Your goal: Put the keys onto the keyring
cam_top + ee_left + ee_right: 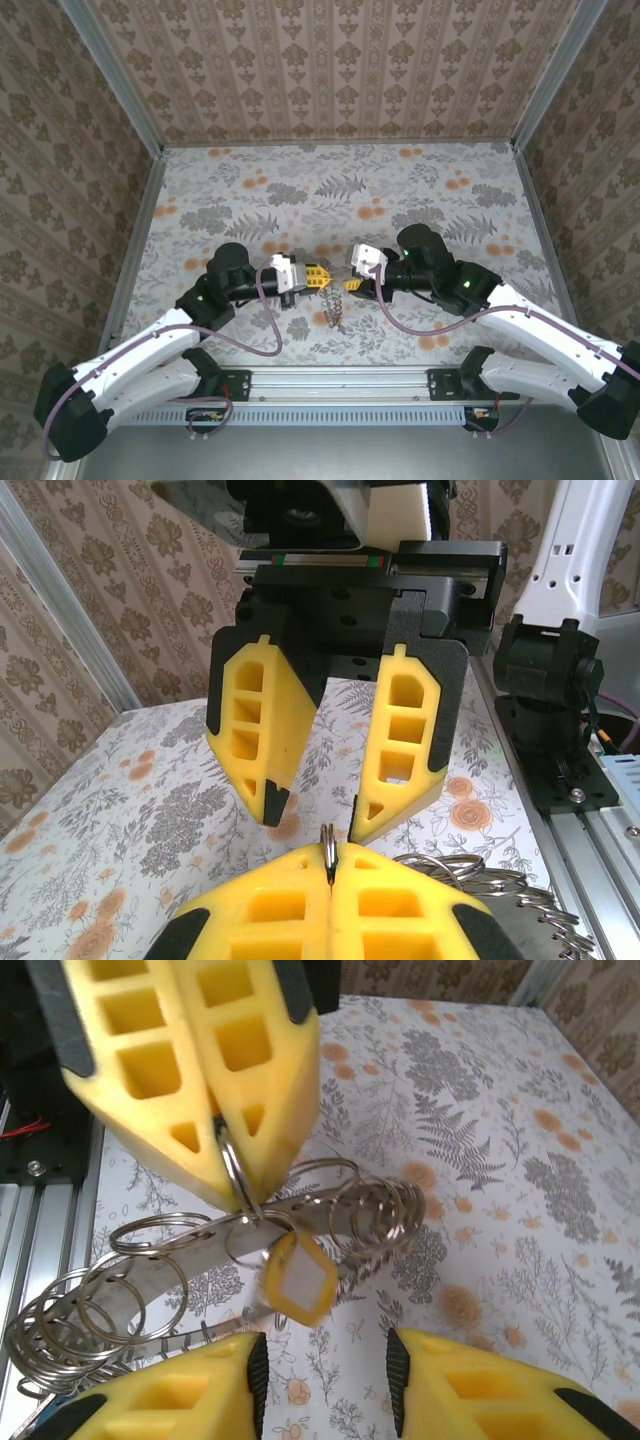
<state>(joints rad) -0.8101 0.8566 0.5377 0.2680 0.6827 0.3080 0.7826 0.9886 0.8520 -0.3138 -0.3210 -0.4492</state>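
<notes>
The keyring is a bundle of silver wire loops on a metal strip; from above it hangs as a dark chain-like loop. My left gripper is shut on one thin loop of it. That gripper comes down from the top of the right wrist view. A yellow-rimmed tag with a pale centre hangs among the loops. My right gripper stands open just below this tag and neither finger touches it. It faces the left gripper tip to tip. Both meet over the table's near middle.
The floral table cover lies bare behind the grippers. Patterned walls close in the back and both sides. An aluminium rail with the arm bases runs along the near edge. The right arm's base stands well away from the keyring.
</notes>
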